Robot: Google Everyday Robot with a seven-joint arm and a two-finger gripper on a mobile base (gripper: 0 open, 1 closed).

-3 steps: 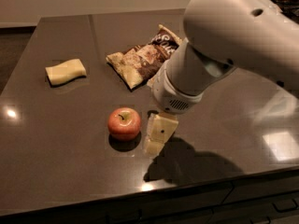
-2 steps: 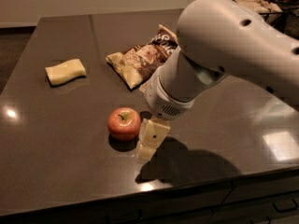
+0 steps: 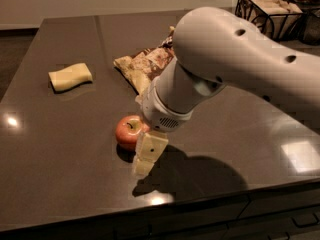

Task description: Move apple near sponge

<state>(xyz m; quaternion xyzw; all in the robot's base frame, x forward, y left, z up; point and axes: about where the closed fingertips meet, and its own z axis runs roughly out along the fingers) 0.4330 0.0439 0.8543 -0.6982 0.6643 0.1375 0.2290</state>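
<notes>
The gripper [image 3: 146,154] has slid left and now sits low against the right side of the apple [image 3: 128,130]; it is not gripping yet. The apple stays where it was, well apart from the sponge [image 3: 70,77].

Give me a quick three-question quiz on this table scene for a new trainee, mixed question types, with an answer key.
1. True or false: in the camera view, the sponge lies left of the snack bag.
2. The gripper is down at the table, right beside the: A sponge, B apple, C snack bag.
3. Short answer: is the apple next to the sponge yet?
Key: 1 true; 2 B; 3 no, they lie well apart.
</notes>
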